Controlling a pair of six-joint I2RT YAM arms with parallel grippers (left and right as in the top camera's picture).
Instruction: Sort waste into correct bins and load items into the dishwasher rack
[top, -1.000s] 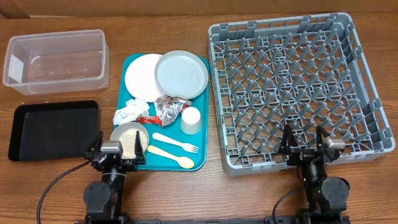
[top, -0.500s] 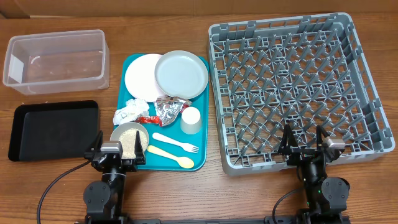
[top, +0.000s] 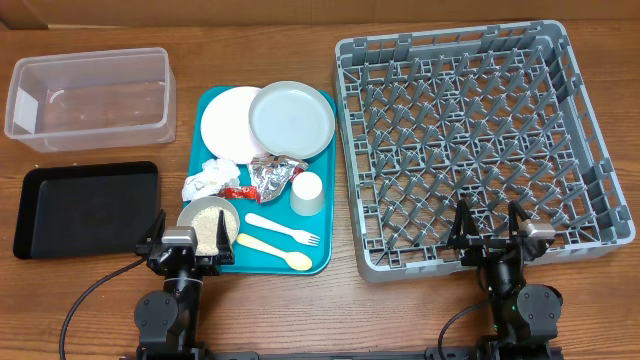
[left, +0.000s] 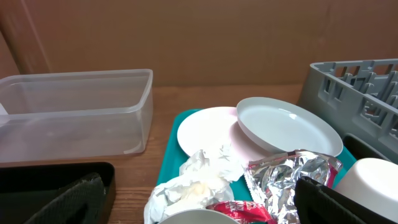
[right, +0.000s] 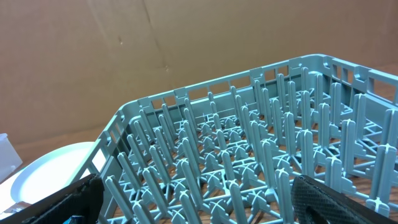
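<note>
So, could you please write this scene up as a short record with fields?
waste: crumpled napkin, red wrapper and foil ball on the teal tray; rice-like grains in the bowl
dishes: grey plate overlapping white-pink plate; cup, fork, spoon; all on the same tray
bins: clear tub and black tray, both empty, left of the teal tray
rack: grey rack, empty, right of the tray
arms: left end effector open at the tray's near-left corner; right end effector open at the rack's near edge; both hold nothing

The overhead camera looks straight down on the whole table (top: 300, 310), while both wrist cameras sit low, facing the cardboard wall (left: 186, 37) and sharing the rack (right: 249, 155).
</note>
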